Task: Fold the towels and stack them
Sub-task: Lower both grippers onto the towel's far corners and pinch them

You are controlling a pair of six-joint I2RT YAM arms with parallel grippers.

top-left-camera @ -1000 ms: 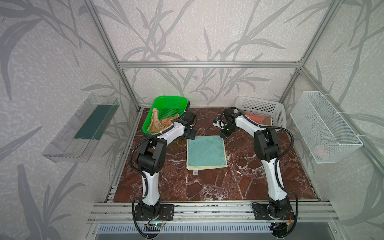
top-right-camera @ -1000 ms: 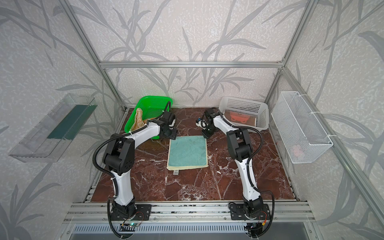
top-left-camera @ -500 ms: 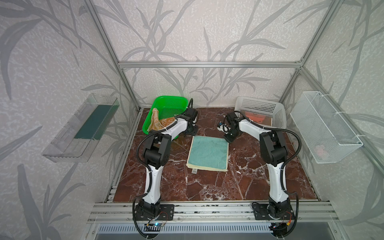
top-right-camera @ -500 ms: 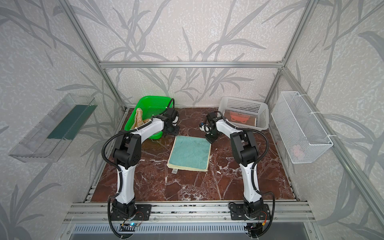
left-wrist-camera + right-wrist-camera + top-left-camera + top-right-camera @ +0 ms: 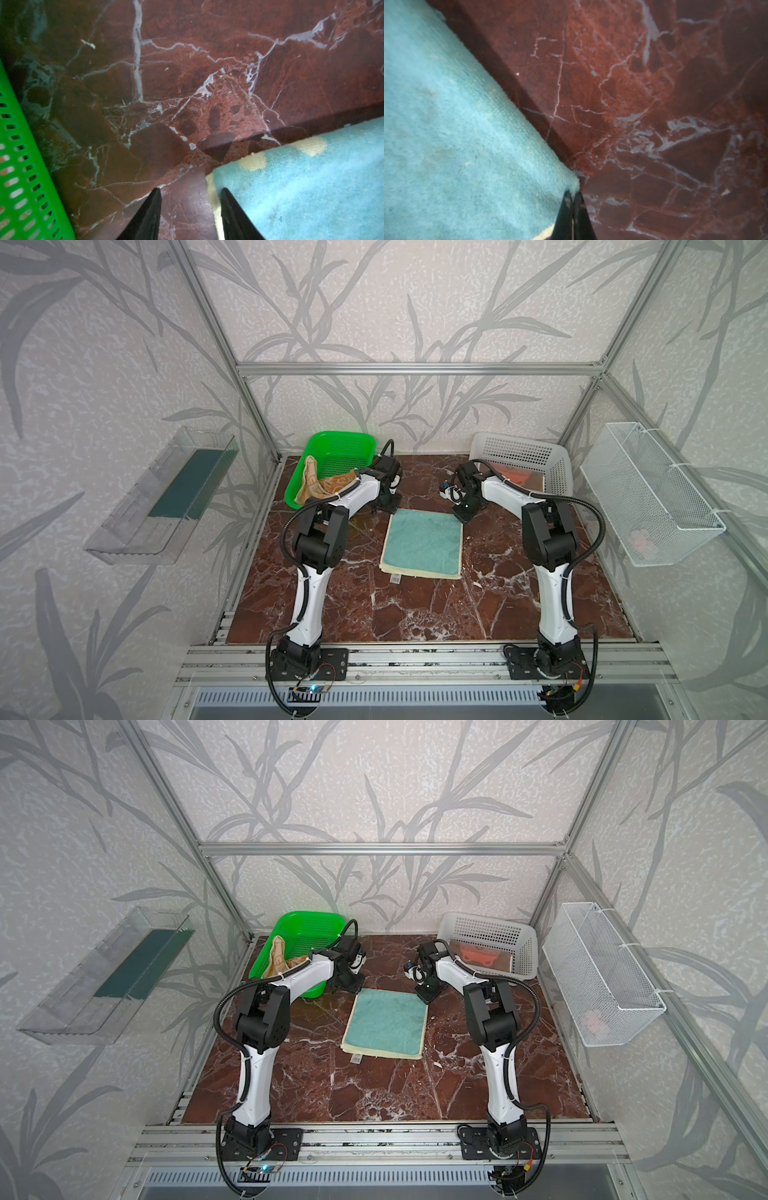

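- The teal towel [image 5: 422, 545] lies flat in the middle of the table [image 5: 415, 614], with pale yellow showing at its borders.
- Your right gripper [image 5: 572, 194] has its fingers pressed together on the towel's 1 o'clock corner. The corner seems pinched and a little raised.
- Your left gripper [image 5: 190, 190] is at the 11 o'clock corner with its fingers apart, one over the cloth and one over bare marble. I think you should go lower so that the border sits between them, and close before any lift.
- Then lift both corners evenly and carry them toward 6 o'clock, so that the borders meet.
- The green basket [image 5: 357, 439] at 11 o'clock is just beside the left arm, and an orange-cream towel [image 5: 316, 485] lies inside it. The white basket [image 5: 519, 448] at 1 o'clock holds a salmon towel [image 5: 515, 479].
- Toward 6 o'clock the table is free.
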